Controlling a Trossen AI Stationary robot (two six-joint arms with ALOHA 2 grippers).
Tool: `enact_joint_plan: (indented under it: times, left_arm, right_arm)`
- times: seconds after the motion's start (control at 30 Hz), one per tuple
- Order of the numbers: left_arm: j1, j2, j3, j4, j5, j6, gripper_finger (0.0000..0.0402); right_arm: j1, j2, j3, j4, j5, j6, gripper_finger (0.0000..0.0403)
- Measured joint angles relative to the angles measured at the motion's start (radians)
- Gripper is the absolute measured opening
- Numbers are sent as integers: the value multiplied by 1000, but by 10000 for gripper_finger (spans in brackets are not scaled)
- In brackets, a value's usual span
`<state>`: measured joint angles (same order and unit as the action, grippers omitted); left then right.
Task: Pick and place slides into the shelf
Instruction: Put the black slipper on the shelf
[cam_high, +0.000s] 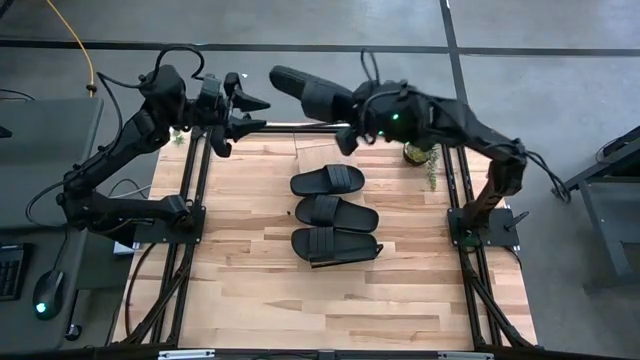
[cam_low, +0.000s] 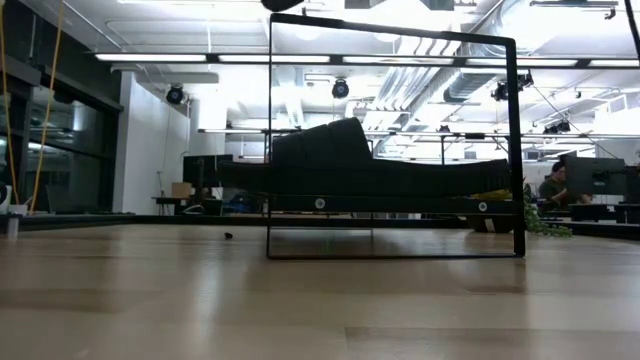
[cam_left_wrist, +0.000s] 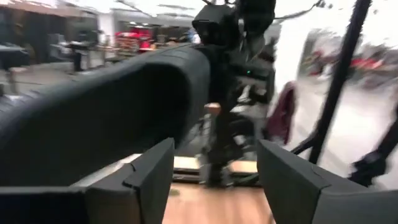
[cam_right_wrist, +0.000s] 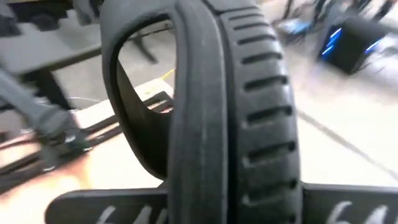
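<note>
From above, the right gripper (cam_high: 352, 112) holds a slide (cam_high: 308, 92) lifted over the far edge of the table (cam_high: 250, 290), its sole jutting out past the rim; it seems to be carried because the shelf (cam_high: 290, 127), seen here beneath the slides mid-table, is the goal. The left gripper (cam_high: 243, 113) hangs nearby at the same edge with its fingers spread and nothing between them, probably waiting to help or clear. Three more slides (cam_high: 330, 212) lie stacked in a column mid-table, well apart from both arms. A small plant (cam_high: 418, 153) sits by the right arm (close enough to brush on a low swing).

At table height, a black wire frame (cam_low: 392, 140) stands upright and a dark slide rests on it at mid-height; which one it is I cannot tell.

The left wrist shows its own fingers (cam_left_wrist: 149, 177) parted, with a dark slide (cam_left_wrist: 106, 112) looming just ahead.

The right wrist shows the ribbed sole (cam_right_wrist: 249, 106) clamped close against the camera.
</note>
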<state>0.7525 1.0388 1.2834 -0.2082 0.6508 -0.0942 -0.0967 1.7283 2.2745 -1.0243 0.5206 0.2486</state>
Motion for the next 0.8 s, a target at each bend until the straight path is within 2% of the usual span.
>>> enact_joint_plan:
  times: [0.1,0.37,0.47,0.57,0.8]
  left_arm:
    - [0,-9,0,-65,-23,60,217]
    - [0,-6,-1,-279,-74,175,201]
    - [0,-6,-1,-307,-87,198,194]
    - [0,-6,-1,-310,-87,199,188]
    - [0,-7,-1,-313,-87,199,182]
  right_arm:
    - [-41,-21,0,-51,-128,49,15]
    - [-164,-17,0,-94,-266,106,15]
    - [-217,-14,-60,-40,-322,120,15]
    - [-280,-43,-215,88,-433,138,15]
    - [-403,-190,-798,687,-765,210,15]
